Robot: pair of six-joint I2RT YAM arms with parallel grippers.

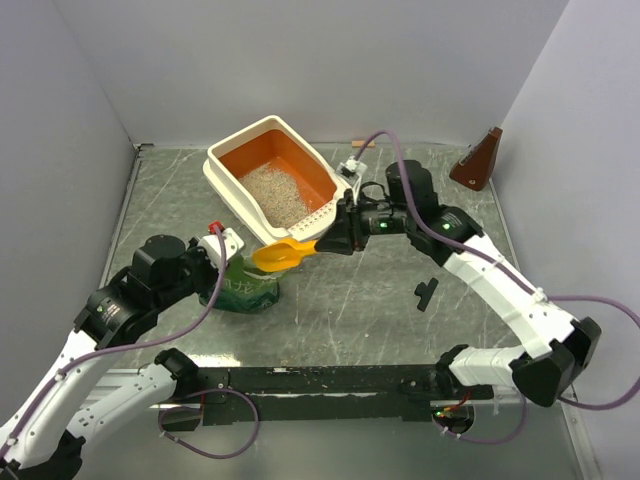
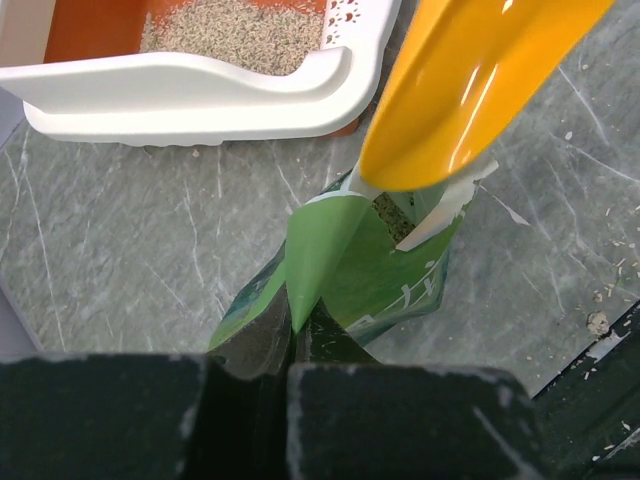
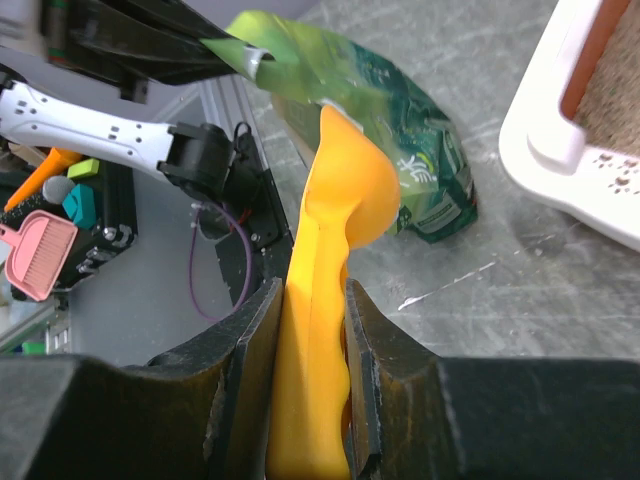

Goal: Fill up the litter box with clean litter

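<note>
Litter box [image 1: 222, 180] is found on the table [image 1: 380, 320], out past the tips of the left gripper [image 2: 290, 330] and just off to the side of the right gripper [image 3: 312, 295]. Some clean litter [image 1: 278, 190] is already spread inside it, but much of the orange floor is left bare, so the job is judged to be only partly done. The left jaws are shut tight on a top fold of the green bag [image 2: 370, 270], and the bag is held up and open in front of them. The right jaws are closed on the handle of the yellow scoop [image 3: 330, 250], and the scoop's bowl is held out past their tips, right over the bag's mouth. Things could go wrong from here. The bag could be pushed over or pulled out of the left jaws if the scoop is pressed in too hard. The thin fold could also be lost from the grip. Litter could be spilled on the table if the full scoop is tipped on the way from the bag to the box. The box is laid slantwise, with its long side running away from the right jaws. Its short end with the small holes is pointed toward the right jaws, and the other short end is pointed at the back wall.
</note>
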